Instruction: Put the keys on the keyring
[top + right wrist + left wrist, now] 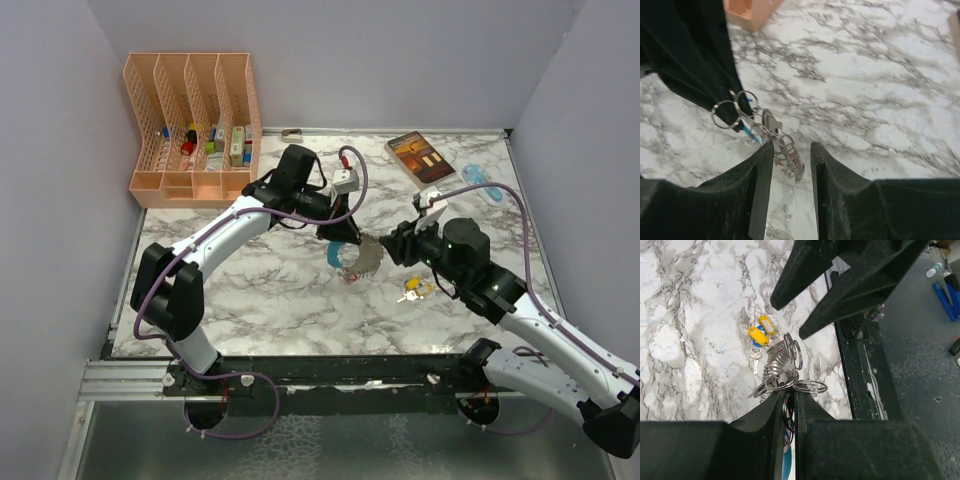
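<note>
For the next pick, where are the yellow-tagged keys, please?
In the top view, the yellow-tagged keys lie on the table beside the right gripper.

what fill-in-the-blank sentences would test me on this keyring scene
The keyring is held by the ____ arm's jaws.
The loose keys on the marble table carry ____ tags.
The book lies near the table's far ____ corner.
Missing words: left; yellow; right.

Peach organizer (190,125), brown book (420,157) and blue object (481,183) lie on marble table (270,300).
</note>
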`<state>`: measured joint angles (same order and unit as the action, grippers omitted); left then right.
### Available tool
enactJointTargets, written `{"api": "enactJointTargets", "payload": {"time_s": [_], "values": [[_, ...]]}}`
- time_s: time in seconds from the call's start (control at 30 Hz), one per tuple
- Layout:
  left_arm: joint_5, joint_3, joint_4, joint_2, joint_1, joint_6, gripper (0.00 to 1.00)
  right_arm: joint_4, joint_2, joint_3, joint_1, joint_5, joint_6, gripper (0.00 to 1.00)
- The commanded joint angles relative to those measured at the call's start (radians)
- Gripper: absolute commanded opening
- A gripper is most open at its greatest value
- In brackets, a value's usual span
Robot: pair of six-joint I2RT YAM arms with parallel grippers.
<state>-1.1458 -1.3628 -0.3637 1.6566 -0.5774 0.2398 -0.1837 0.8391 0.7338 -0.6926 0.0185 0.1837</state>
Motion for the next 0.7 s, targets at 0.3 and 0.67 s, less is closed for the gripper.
{"api": "enactJointTargets", "payload": {"time_s": [0.3, 0.67], "values": [[0.044, -0.029, -0.036, -0.008, 0.044, 0.035, 0.00, -0.583, 0.091, 0.205, 0.012, 0.305, 0.276, 0.38], [0.015, -0.014, -0.044, -0.024, 0.049, -0.009, 0.00, -0.519, 0.150, 0.145, 0.013, 0.161, 0.422, 0.34]]}}
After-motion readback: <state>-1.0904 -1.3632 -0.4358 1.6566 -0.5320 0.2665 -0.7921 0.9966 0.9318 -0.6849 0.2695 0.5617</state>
